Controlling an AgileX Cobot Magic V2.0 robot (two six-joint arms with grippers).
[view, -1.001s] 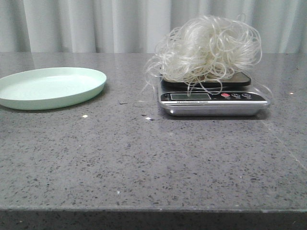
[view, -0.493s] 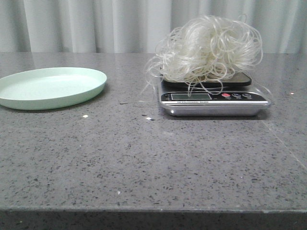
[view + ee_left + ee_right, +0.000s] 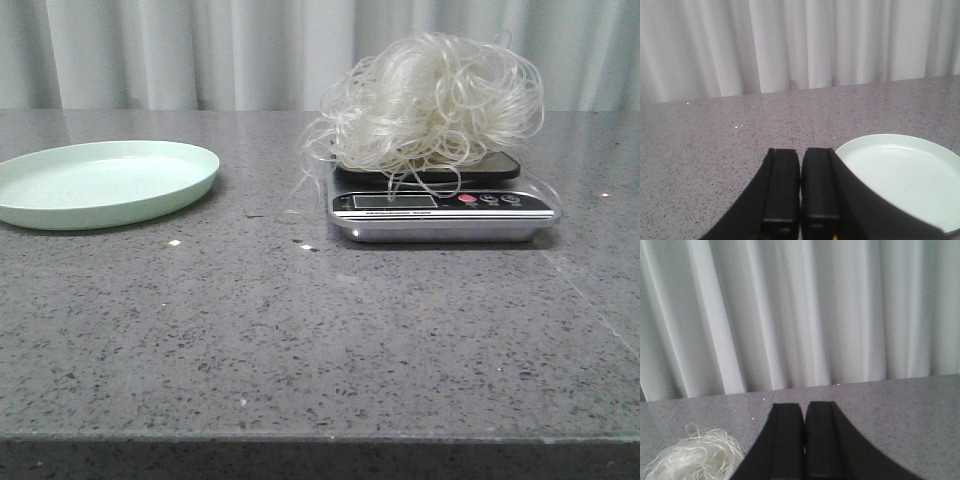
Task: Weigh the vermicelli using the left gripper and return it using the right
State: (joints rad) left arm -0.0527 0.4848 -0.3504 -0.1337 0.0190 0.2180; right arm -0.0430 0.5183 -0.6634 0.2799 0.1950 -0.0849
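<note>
The vermicelli (image 3: pixel 435 100), a fluffy nest of thin white curly strands, rests on the black platform of a silver kitchen scale (image 3: pixel 440 205) at the table's right, some strands hanging over the display. A corner of it also shows in the right wrist view as vermicelli (image 3: pixel 687 457). Neither gripper appears in the front view. My left gripper (image 3: pixel 801 152) is shut and empty, its black fingers hovering beside the pale green plate (image 3: pixel 900 175). My right gripper (image 3: pixel 804 406) is shut with nothing in it, off to the side of the noodles.
The pale green plate (image 3: pixel 105 180) lies empty at the table's left. A few small white crumbs (image 3: pixel 174 242) lie on the grey speckled table (image 3: pixel 300 340) between plate and scale. White curtains hang behind the table's far edge.
The whole front view has shifted a few pixels to the left. The vermicelli stays on the scale, and no arm has entered the front view.
</note>
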